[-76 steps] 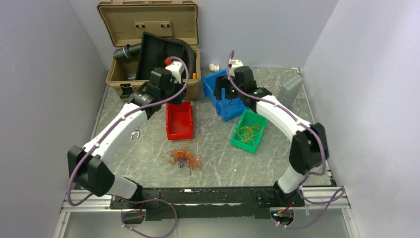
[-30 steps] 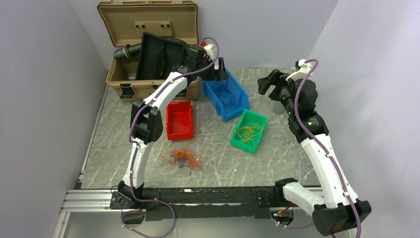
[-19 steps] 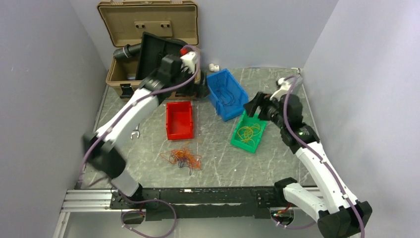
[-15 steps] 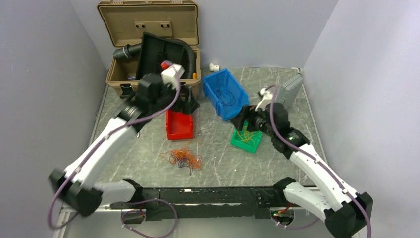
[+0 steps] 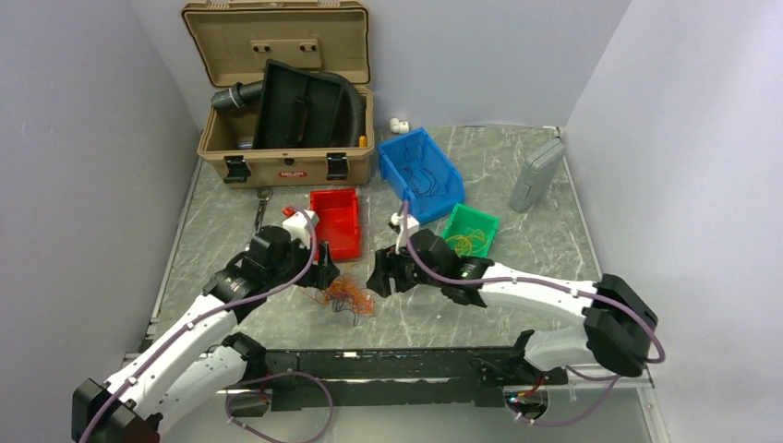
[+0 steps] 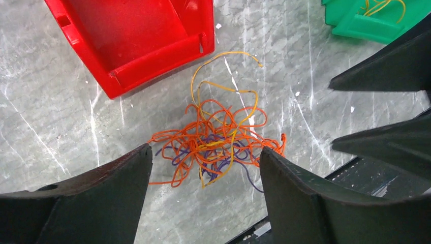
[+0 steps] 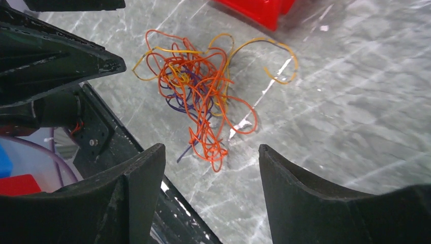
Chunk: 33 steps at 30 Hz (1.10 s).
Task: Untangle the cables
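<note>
Top view first: the cables [image 5: 343, 295] sit in one knotted heap on the table [image 5: 222, 240], near the front edge and just in front of the red bin [image 5: 335, 221]. Both arms are bent low over it. The left gripper [image 5: 325, 274] is at the heap's left side and the right gripper [image 5: 380, 279] at its right, facing each other with the tangle between them.

Left wrist now: the cables [image 6: 218, 145] fill the gap of the left gripper [image 6: 204, 152], with orange loops on top, yellow threaded through and purple underneath. The jaws stand wide apart and nothing is pinched. One orange loop reaches the right fingertip, but I cannot tell whether it touches. A yellow strand arcs off toward the red bin [image 6: 137, 40]. A corner of the green bin [image 6: 376, 20] peeks in at top right, and the right gripper's dark fingers [image 6: 386, 76] poke in from the right edge.

Right wrist: the cables [image 7: 198, 86] lie ahead of the right gripper [image 7: 211, 150]. Its jaws are spread too and hold nothing; the lowest orange loop lies in the gap between the tips. The left gripper's fingers [image 7: 61, 56] show at upper left.

Further back stand the blue bin [image 5: 420, 175] and the tan case [image 5: 286, 138], lid up.
</note>
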### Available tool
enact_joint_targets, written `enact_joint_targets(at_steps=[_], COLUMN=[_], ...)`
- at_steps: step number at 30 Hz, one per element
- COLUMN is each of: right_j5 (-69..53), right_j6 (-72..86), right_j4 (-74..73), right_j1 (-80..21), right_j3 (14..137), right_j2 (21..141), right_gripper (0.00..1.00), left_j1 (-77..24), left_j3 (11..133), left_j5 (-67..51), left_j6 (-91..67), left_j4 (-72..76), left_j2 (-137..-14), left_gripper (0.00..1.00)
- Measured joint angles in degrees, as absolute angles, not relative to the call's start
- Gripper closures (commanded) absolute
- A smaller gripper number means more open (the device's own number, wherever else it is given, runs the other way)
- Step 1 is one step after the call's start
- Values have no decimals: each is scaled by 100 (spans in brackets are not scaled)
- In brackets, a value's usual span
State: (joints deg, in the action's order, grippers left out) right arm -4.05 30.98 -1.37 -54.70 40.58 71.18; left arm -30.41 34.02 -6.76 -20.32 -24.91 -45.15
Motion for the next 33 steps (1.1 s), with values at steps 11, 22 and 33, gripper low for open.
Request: enact_joint_targets(at_steps=[11,22,33], right_j5=[-154,261,1111], right_j6=[3210,3330,3363], right_j4=[869,1186,294], right_j1=[-6173,-6278,-6283], right_j3=[4423,4635,4584], right_j2=[8635,9126,6847], right_gripper=[47,100,100], left_j1=[-3041,-3041,-3041], left_j3=[3009,2547,2471], left_j5=[-808,-982,-827], left_j6=[-2375,-2635,-2773], left_j4=[-1839,-1522,-1542], left_j2=[-4644,-4707,-4320], left_gripper=[40,93,100])
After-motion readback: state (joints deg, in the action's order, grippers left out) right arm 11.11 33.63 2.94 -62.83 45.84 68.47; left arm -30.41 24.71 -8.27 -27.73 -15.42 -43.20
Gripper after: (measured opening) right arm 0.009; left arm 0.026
